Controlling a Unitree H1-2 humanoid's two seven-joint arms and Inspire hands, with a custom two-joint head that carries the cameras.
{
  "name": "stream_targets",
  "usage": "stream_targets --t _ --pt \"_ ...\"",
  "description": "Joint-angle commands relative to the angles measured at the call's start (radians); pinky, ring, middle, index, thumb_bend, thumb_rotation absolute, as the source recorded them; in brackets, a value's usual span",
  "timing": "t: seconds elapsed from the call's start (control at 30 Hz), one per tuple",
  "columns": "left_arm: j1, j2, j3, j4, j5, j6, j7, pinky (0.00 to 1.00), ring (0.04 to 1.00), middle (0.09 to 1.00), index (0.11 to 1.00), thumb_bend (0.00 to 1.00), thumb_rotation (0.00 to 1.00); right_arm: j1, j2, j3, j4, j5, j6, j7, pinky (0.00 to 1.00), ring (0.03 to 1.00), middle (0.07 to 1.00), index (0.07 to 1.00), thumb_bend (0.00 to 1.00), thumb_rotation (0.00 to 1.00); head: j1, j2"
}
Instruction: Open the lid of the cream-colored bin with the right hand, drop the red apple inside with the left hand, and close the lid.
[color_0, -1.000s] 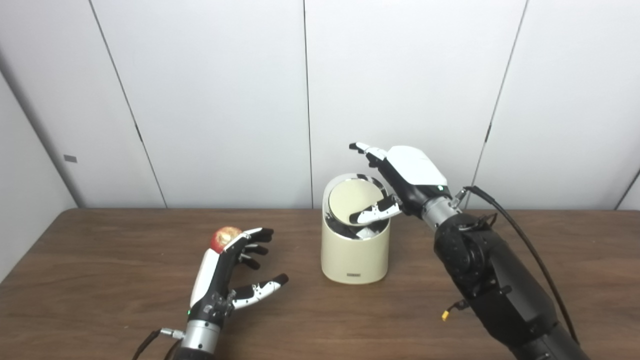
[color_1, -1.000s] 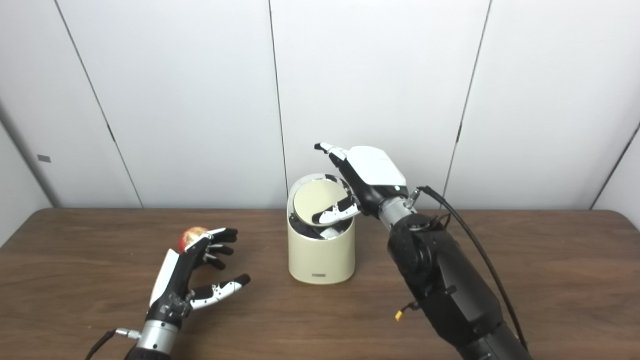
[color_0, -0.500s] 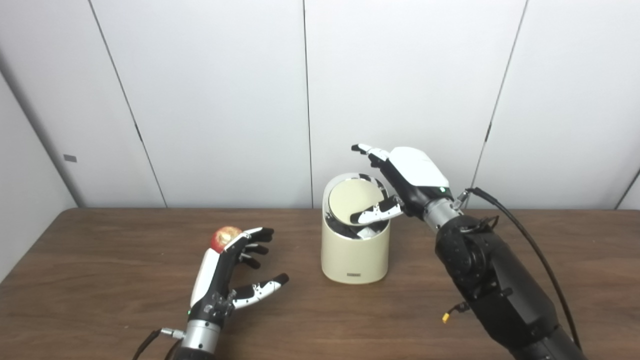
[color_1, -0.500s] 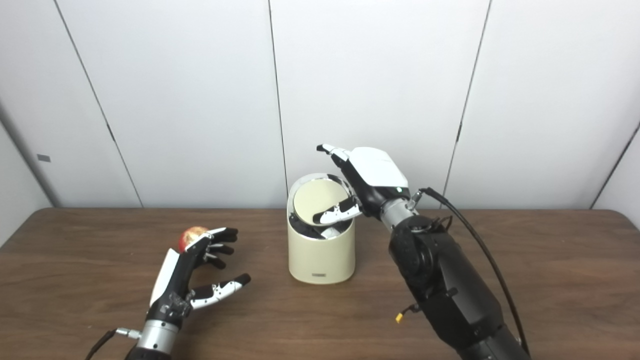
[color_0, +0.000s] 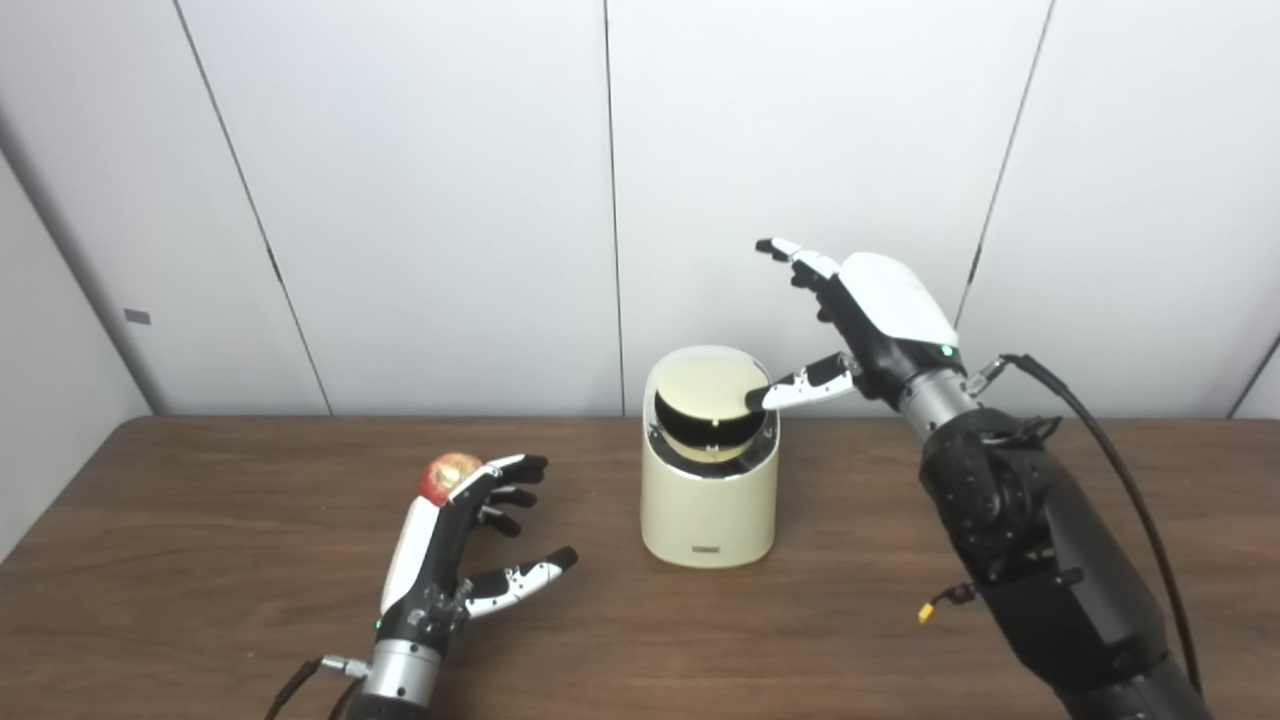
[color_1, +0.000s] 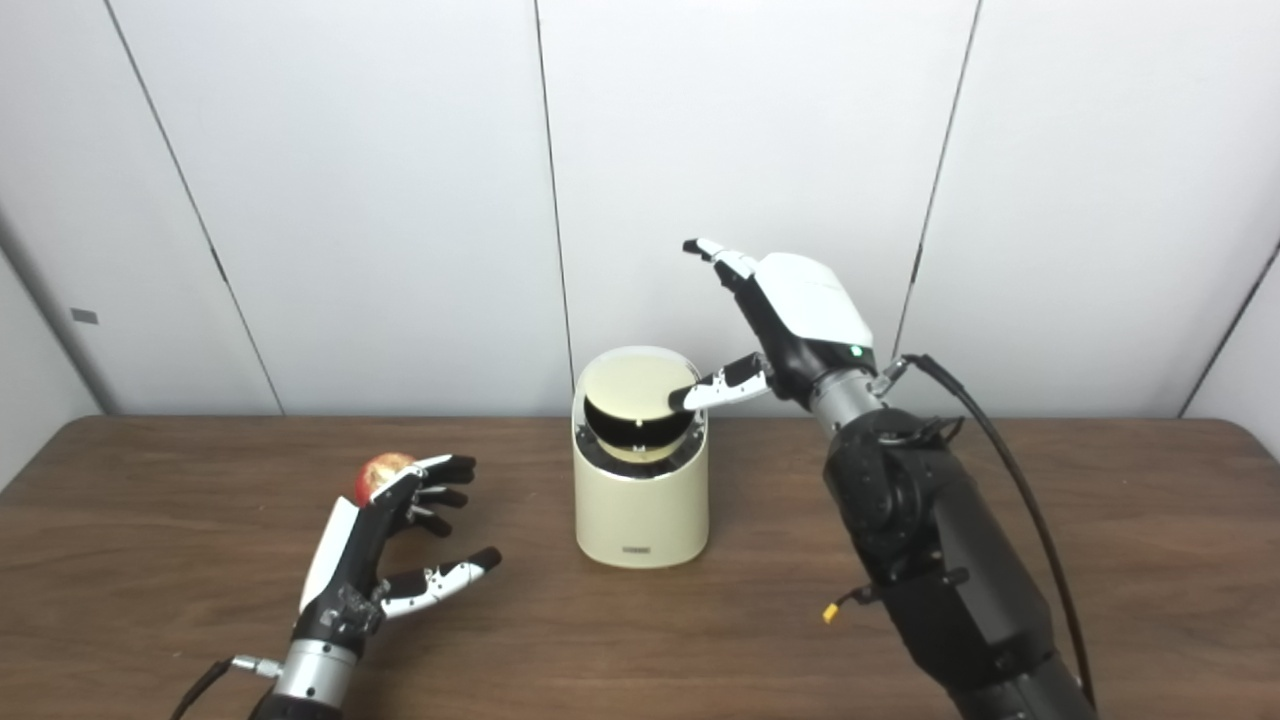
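1. One cream-coloured cylindrical bin (color_0: 709, 500) is seen mid-bench (color_0: 200, 600); its round swing lid (color_0: 705, 395) is tilted, dark gap below; contents cannot be told.
2. One red apple (color_0: 449, 474) is seen on the bench, behind the left hand's (color_0: 455, 540) spread fingertips, not gripped.
3. Right hand (color_1: 790, 325) is raised beside the bin, fingers apart, nothing held; thumb tip over the rim.
4. Both views match.

Bare bench (color_0: 620, 640) lies between the left hand (color_0: 440, 545) and the bin (color_0: 710, 500) at its 3 o'clock. The bin's tilted lid (color_0: 705, 395) part-covers the mouth, and the right hand (color_0: 875, 325) hangs at the rim's 2 o'clock. The apple (color_0: 448, 473) sits behind the left fingers (color_0: 505, 480).
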Motion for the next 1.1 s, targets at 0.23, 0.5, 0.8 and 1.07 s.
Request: stream_targets --t 0.23,0.5,0.8,1.07 --pt "-0.035 0.009 0.002 -0.016 -0.006 -0.036 0.010 0.54 0.682 0.755 0.771 0.66 0.07 0.002 -0.060 -0.106 -0.124 0.077 -0.046 -0.035 0.60 0.781 0.874 0.888 0.84 0.24 0.003 0.002" --pt "-0.033 0.011 0.004 -0.023 -0.007 -0.032 0.008 0.54 0.681 0.754 0.772 0.66 0.06 0.097 -0.057 -0.184 -0.250 0.128 -0.030 -0.052 0.60 0.791 0.862 0.870 0.83 0.20 0.005 0.005" --pt "-0.030 0.016 0.007 -0.024 -0.004 -0.031 0.009 0.55 0.693 0.756 0.771 0.66 0.07 0.240 0.037 -0.253 -0.269 0.314 -0.148 -0.136 0.56 0.756 0.859 0.848 0.78 0.06 0.002 0.004" --pt "-0.027 0.017 0.008 -0.028 -0.006 -0.028 0.009 0.56 0.683 0.754 0.774 0.66 0.08 0.314 0.074 -0.243 -0.186 0.356 -0.298 -0.201 0.63 0.772 0.854 0.855 0.77 0.05 0.007 0.011"
